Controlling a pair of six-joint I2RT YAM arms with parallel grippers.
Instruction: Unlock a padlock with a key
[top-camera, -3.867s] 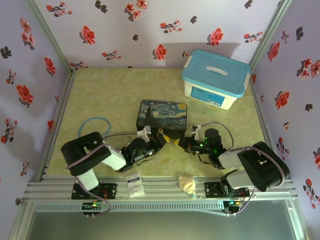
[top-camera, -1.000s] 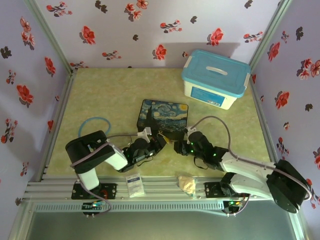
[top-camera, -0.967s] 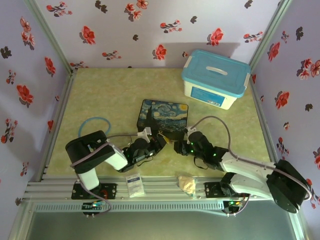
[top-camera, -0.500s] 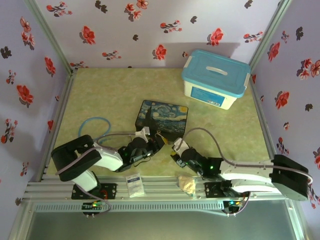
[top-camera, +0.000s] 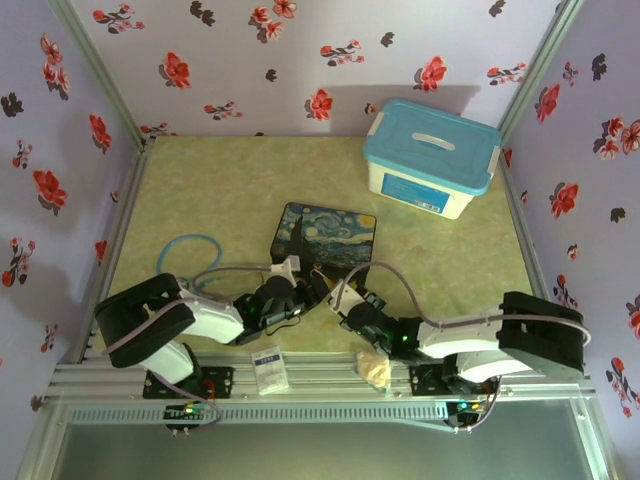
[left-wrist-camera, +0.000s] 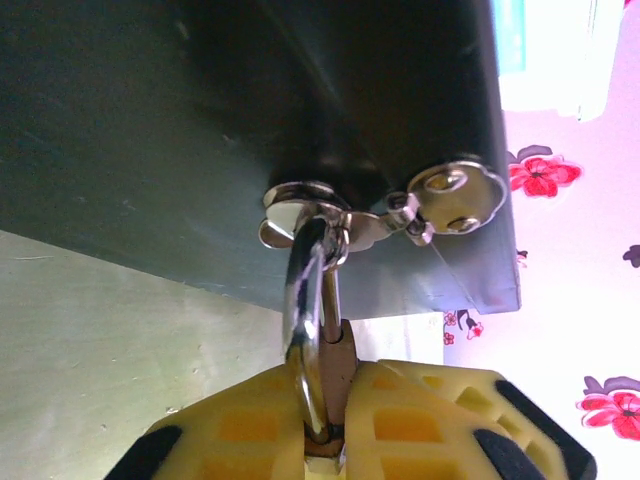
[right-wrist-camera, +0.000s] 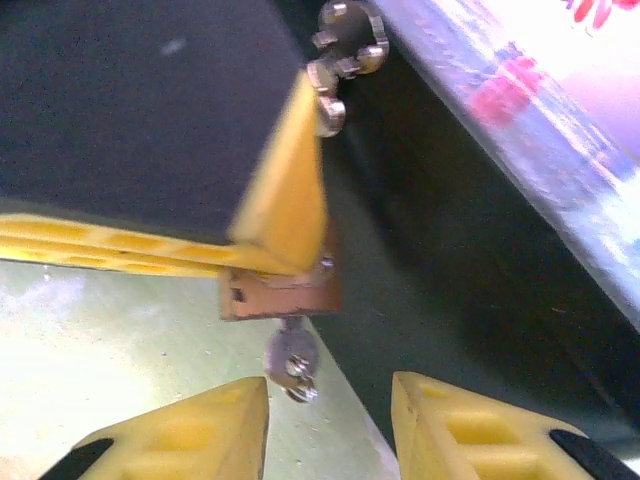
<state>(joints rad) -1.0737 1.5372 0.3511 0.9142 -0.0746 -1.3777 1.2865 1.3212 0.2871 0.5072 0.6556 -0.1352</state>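
Observation:
The padlock (left-wrist-camera: 343, 350) is a small brass body with a silver shackle (left-wrist-camera: 304, 300). My left gripper (left-wrist-camera: 335, 378) is shut on it, yellow pads on both sides. The shackle passes through the tin's metal clasp. In the right wrist view the padlock (right-wrist-camera: 285, 290) hangs under a left finger (right-wrist-camera: 285, 200). The small grey key (right-wrist-camera: 290, 358) sticks out of its underside. My right gripper (right-wrist-camera: 330, 392) stands open just below, touching nothing. From above, the two grippers meet near the padlock (top-camera: 326, 292), in front of the tin.
The starry-night tin (top-camera: 325, 230) lies just behind the grippers, its dark side (left-wrist-camera: 200, 120) close to the padlock. A blue-lidded white box (top-camera: 430, 155) stands at the back right. Blue tubing (top-camera: 185, 245) lies left. A white packet (top-camera: 268, 368) and a tan lump (top-camera: 375, 368) rest on the front rail.
My right arm has turned its gripper about a quarter turn, just below the padlock. The left gripper has held the padlock almost still.

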